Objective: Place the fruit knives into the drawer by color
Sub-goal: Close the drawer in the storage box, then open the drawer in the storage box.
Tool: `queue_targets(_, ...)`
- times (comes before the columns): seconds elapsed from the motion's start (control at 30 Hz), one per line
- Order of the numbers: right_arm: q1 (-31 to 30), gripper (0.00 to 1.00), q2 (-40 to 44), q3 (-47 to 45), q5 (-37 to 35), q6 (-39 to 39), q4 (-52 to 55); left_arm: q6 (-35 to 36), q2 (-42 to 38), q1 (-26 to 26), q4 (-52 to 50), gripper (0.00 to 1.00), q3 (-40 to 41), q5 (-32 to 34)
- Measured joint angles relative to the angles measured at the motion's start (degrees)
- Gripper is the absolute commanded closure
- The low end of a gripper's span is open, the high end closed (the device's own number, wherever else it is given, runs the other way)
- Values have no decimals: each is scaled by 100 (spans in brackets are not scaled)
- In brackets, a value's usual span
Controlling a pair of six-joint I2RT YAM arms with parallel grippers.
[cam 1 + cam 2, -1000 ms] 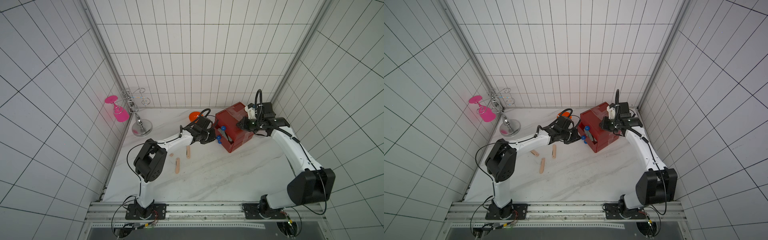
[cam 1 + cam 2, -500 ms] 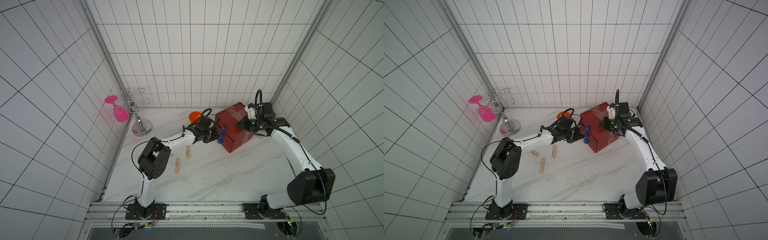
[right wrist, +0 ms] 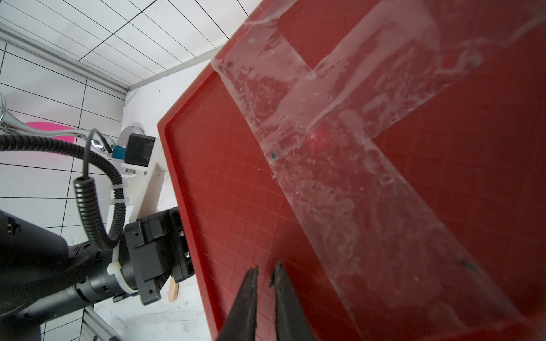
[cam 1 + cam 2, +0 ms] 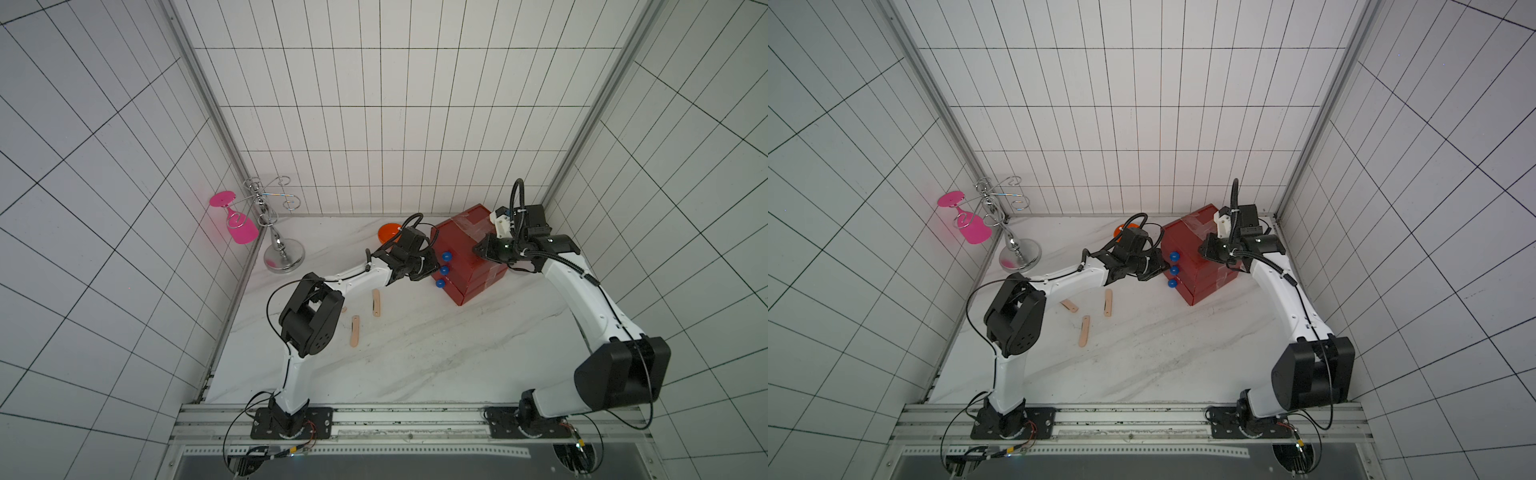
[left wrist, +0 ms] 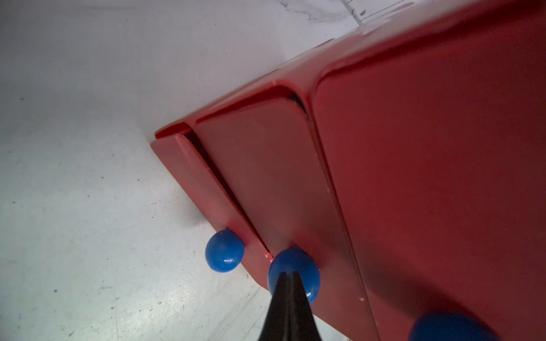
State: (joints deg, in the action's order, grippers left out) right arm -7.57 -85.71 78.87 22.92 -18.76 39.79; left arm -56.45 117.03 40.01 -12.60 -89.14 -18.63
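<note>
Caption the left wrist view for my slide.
Shut left gripper at the middle blue ball knob of the red three-drawer chest.

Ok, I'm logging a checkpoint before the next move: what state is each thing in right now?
drawer: all three drawers pushed in, or nearly.
left gripper: shut, tips at the middle knob.
right gripper: barely open, empty, tips at the drawer's taped top.
fruit knives: three peach ones lying flat on the table.
pink glass: hanging upside down on the rack.

Red drawer (image 4: 455,245) with 3 blue knobs (image 4: 444,270); 3 peach fruit knives (image 4: 355,330); orange bowl (image 4: 388,232); pink glass (image 4: 241,232).
</note>
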Motion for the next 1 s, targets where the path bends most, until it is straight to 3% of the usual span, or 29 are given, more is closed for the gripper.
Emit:
queue_targets(0.37,0,84,0,0,2,0,0,-103,-4,-9,398,99,245,101)
queue_targets(0.63,0,85,-11,15,11,0,2,-85,-332,7,424,77,929,70)
queue_targets(0.77,0,85,-11,15,15,0,2,-81,-348,4,496,61,1139,50)
queue_targets(1.0,0,85,-13,15,15,0,2,-114,-323,2,669,53,1226,20)
